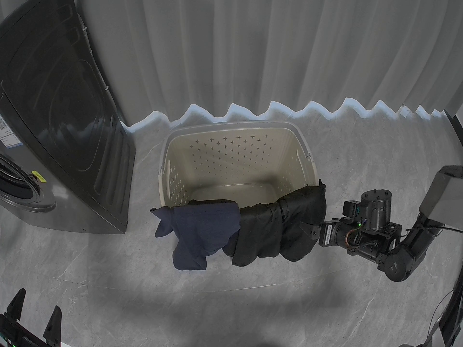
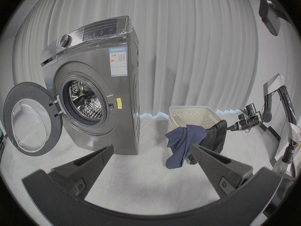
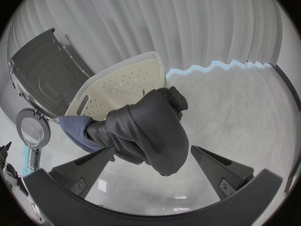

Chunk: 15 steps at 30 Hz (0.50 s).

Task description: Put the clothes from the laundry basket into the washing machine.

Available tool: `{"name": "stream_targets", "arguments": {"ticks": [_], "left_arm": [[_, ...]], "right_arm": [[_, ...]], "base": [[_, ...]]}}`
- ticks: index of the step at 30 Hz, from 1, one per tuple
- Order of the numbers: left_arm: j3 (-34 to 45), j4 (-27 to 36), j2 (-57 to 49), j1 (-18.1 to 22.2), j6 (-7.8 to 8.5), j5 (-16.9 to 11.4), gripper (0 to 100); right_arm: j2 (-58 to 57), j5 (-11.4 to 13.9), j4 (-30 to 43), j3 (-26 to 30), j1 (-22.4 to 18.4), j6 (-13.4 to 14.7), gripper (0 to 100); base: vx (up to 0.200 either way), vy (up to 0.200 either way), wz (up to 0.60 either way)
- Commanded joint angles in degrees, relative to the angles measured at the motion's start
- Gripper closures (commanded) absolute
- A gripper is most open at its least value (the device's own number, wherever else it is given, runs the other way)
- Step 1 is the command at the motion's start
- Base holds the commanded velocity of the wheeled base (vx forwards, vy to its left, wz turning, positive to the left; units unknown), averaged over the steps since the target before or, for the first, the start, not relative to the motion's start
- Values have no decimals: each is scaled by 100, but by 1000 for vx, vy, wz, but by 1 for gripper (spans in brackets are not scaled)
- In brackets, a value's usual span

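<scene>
Right gripper: jaws spread wide, clamped on nothing. It sits at the right end of the black garment, level with the basket's near right corner. In the right wrist view the garment's bunched end bulges in between the fingertips; can't tell if either pad touches it.

Left gripper: also wide open and empty, low at the near left, well apart from the basket.

Clothes: two pieces, both draped over the basket's near rim and hanging down the outside. Navy cloth is on the left half, the black garment on the right half up to the corner. They overlap in the middle. The basket floor shows bare.

Washer stands left of the basket on the grey floor. Its door is swung fully open, and no cloth is visible in the drum. White curtain hangs behind both.
</scene>
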Motion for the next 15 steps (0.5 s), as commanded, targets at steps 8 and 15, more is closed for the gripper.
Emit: {"name": "stream_targets", "arguments": {"ticks": [8, 15], "left_arm": [[92, 0, -84, 0, -1, 1, 0], [92, 0, -75, 0, -1, 1, 0]], "right_arm": [[675, 1, -322, -466, 40, -14, 0], [798, 36, -498, -739, 23, -14, 0]], "base": [[0, 0, 0], [0, 0, 0]]}}
